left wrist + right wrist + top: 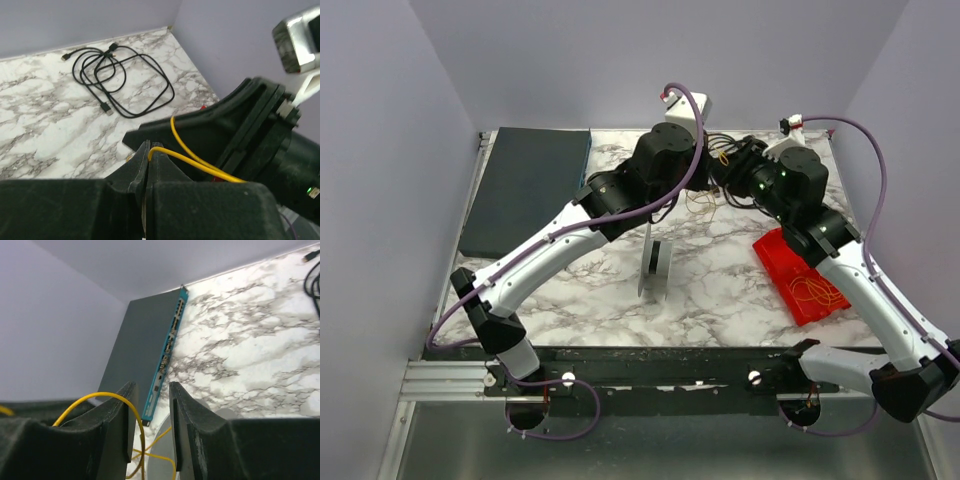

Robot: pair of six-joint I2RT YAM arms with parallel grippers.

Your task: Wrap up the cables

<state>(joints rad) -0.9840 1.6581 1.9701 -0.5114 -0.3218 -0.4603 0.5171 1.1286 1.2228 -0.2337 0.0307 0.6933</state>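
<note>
Cables (220, 175) sit pinched in the closed left hand (148, 152), looping past the half-open right hand (150, 405).

- Marble-patterned table (570, 295): white with grey veining, enclosed by pale lilac walls.
- Dark grey flat slab (525, 190): laid at the far left corner of the table.
- Grey disc-shaped object (655, 268): stood upright near the table's centre and seen almost edge-on.
- Red tray (775, 252): set at an angle on the right side. A bundle of yellow-orange wire loops (812, 293) is held in its near end.
- Left arm (570, 240) and right arm (860, 270): both are reached to the far centre, wrists close together. Purple hoses (696, 150) are run along each.
- Yellow-orange wire strands (700, 205): seen below the two wrists, above the marble.
- Black cord (722, 143): partly seen behind the wrists.
</note>
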